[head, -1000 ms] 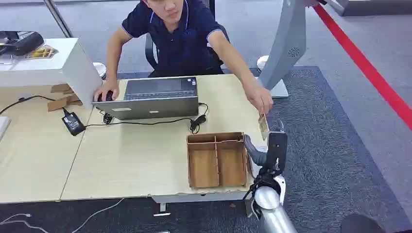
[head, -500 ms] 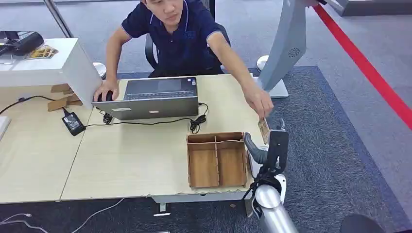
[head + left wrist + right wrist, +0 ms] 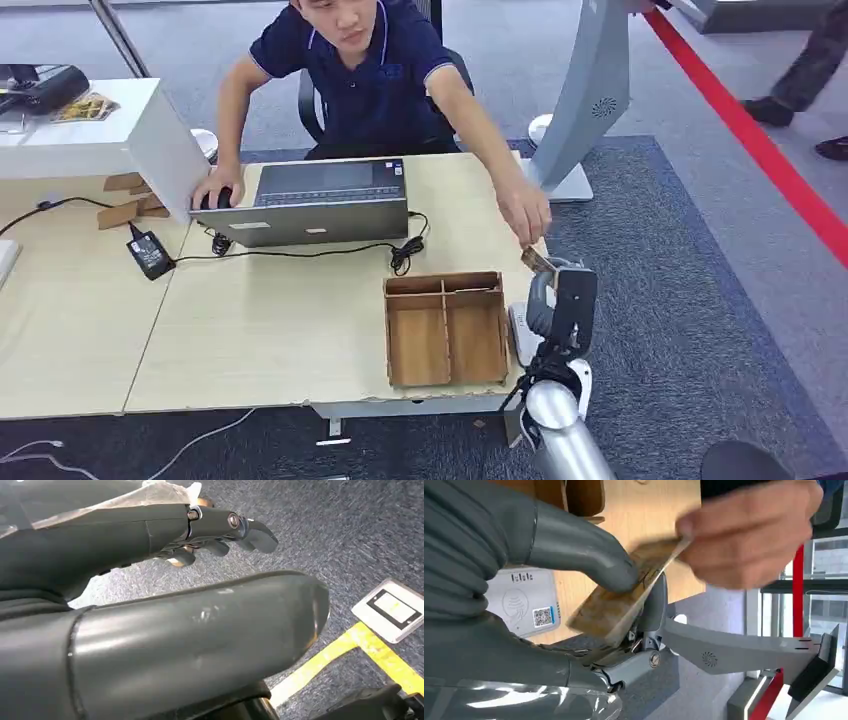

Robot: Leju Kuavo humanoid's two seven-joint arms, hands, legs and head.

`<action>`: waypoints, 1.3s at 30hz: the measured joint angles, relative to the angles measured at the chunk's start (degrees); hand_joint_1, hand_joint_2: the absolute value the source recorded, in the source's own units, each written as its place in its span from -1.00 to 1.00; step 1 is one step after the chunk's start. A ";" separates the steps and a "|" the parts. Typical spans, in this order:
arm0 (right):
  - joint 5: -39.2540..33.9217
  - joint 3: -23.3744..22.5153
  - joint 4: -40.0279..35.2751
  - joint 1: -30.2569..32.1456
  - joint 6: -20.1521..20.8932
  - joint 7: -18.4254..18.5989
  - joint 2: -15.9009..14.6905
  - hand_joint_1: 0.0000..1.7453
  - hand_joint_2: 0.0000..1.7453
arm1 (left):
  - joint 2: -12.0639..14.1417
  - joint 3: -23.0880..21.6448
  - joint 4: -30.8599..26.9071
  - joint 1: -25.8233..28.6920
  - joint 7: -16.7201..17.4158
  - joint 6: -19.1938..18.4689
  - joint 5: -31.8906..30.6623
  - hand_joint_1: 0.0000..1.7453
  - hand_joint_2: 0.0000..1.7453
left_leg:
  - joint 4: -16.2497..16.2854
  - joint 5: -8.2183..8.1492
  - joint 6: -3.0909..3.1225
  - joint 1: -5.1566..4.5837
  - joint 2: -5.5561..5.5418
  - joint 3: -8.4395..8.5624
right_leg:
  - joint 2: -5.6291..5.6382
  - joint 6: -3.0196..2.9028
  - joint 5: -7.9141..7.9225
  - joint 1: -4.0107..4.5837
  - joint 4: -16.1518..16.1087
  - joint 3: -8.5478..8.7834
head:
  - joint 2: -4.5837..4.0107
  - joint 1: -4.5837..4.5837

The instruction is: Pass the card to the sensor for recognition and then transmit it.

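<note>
Two hands now meet on the card (image 3: 624, 602): within the last second the right hand's (image 3: 560, 300) thumb has closed down on it, while the person's hand (image 3: 527, 212) still pinches its far end; handover looks nearly done; scanning remains; the right wrist view shows the white sensor (image 3: 526, 602) on the table (image 3: 280, 320); the left hand (image 3: 215, 522) hangs over carpet, fingers loosely curled, empty.

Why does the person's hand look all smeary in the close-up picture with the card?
In the right wrist view, the person's hand is blurred, likely from moving right in front of the lens, and the card is smeared too, while the right robot hand looks sharper. In the head view, the same hand looks fairly crisp. In the left wrist view, the left robot hand is sharp, with soft glare on its cover.
</note>
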 joint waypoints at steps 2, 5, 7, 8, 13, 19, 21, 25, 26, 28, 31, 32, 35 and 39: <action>0.09 0.00 0.00 0.10 -0.02 -0.02 0.00 1.00 1.00 | 0.00 0.00 0.00 0.00 0.00 0.00 -0.07 -1.00 -1.00 | 0.00 0.00 0.00 0.00 0.00 -0.01 | 0.00 0.00 0.00 0.00 0.00 0.00 | 0.00 0.00; 0.11 0.00 0.00 0.10 0.00 -0.02 0.00 1.00 1.00 | 0.00 0.00 0.00 0.00 0.00 0.00 -0.07 -1.00 -1.00 | 0.00 0.00 0.00 0.00 0.00 -0.01 | -0.01 0.00 0.00 0.00 0.00 0.00 | 0.00 0.00; 0.11 0.02 0.00 0.11 -0.02 -0.02 0.00 1.00 1.00 | 0.00 0.00 0.00 0.00 0.00 0.00 -0.11 -1.00 -1.00 | 0.00 0.00 0.00 0.00 0.00 -0.01 | -0.01 0.00 0.00 0.00 0.00 0.00 | 0.00 0.00; 0.11 0.00 0.00 0.12 0.00 -0.02 0.00 1.00 1.00 | 0.00 0.00 0.00 0.00 0.00 0.00 -0.15 -1.00 -1.00 | 0.00 0.00 0.00 0.00 0.00 -0.01 | -0.01 0.00 0.00 0.00 0.00 0.00 | 0.00 0.00; 0.11 0.00 -0.02 0.13 0.00 -0.02 0.00 1.00 1.00 | 0.00 -0.02 0.00 0.00 0.02 0.00 -0.26 -1.00 -1.00 | 0.00 0.00 0.00 0.00 0.00 0.00 | -0.01 0.00 0.00 0.00 0.00 0.00 | 0.00 0.00; 0.11 0.00 0.00 0.57 0.00 -0.02 0.00 1.00 1.00 | 0.00 0.00 0.00 0.00 0.22 0.00 -0.26 -1.00 -1.00 | 0.00 0.00 0.00 0.00 0.00 0.00 | -0.01 0.00 0.00 0.00 0.00 0.00 | 0.00 0.00; 0.13 0.00 0.02 0.90 -0.02 -0.02 0.00 1.00 1.00 | 0.00 0.00 0.00 0.00 0.24 0.02 -0.24 -1.00 -1.00 | 0.00 0.00 0.00 0.00 0.00 -0.01 | -0.01 0.00 0.00 0.00 0.00 0.00 | 0.00 0.00; 0.09 -0.13 0.11 1.61 -0.02 -0.02 -0.02 1.00 1.00 | 0.00 0.00 0.00 0.00 0.24 0.09 0.00 -1.00 -1.00 | 0.00 0.00 0.00 0.00 0.00 -0.01 | -0.01 0.00 0.00 0.00 0.00 -0.01 | 0.00 0.00; 0.09 -0.20 0.31 1.81 -0.02 -0.04 -0.07 1.00 1.00 | 0.00 0.00 0.00 0.00 0.24 0.09 0.09 -1.00 -1.00 | 0.00 0.00 0.00 0.00 0.00 0.00 | -0.01 0.00 0.00 0.00 0.00 -0.01 | 0.00 0.00; 0.22 -0.44 0.70 2.39 -0.02 -0.15 -0.22 1.00 1.00 | 0.00 0.00 0.00 0.00 0.35 0.15 0.35 -1.00 -1.00 | 0.00 0.00 0.00 0.00 0.00 -0.01 | -0.01 0.00 0.00 0.00 0.00 -0.01 | 0.00 0.00; 1.05 -0.85 1.42 3.16 -0.02 -0.61 -0.55 1.00 1.00 | 0.00 0.00 0.00 0.02 0.48 0.18 0.55 -1.00 -1.00 | 0.00 0.00 0.00 0.00 0.00 -0.01 | 0.00 0.00 0.00 0.00 0.00 -0.01 | 0.00 0.00; 1.42 -1.14 1.64 3.35 -0.02 -0.63 -0.61 1.00 1.00 | 0.00 0.00 0.00 0.02 0.55 0.20 0.57 -1.00 -1.00 | 0.00 0.00 0.00 0.00 0.00 -0.01 | 0.00 0.00 0.00 0.00 0.00 -0.01 | 0.00 0.00; 2.32 -1.79 2.38 3.78 -0.02 -0.61 -0.94 1.00 1.00 | 0.00 0.00 0.00 0.02 0.63 0.37 0.72 -1.00 -1.00 | 0.00 0.00 0.00 0.00 0.00 -0.01 | -0.01 0.00 0.00 0.00 0.00 -0.02 | 0.00 0.00; 3.19 -2.47 2.97 4.39 -0.02 -0.24 -1.27 1.00 1.00 | 0.00 0.00 0.00 0.03 0.66 0.48 0.87 -1.00 -1.00 | 0.00 0.00 0.00 0.00 0.00 -0.01 | -0.01 0.00 0.00 0.00 0.00 -0.01 | 0.00 0.00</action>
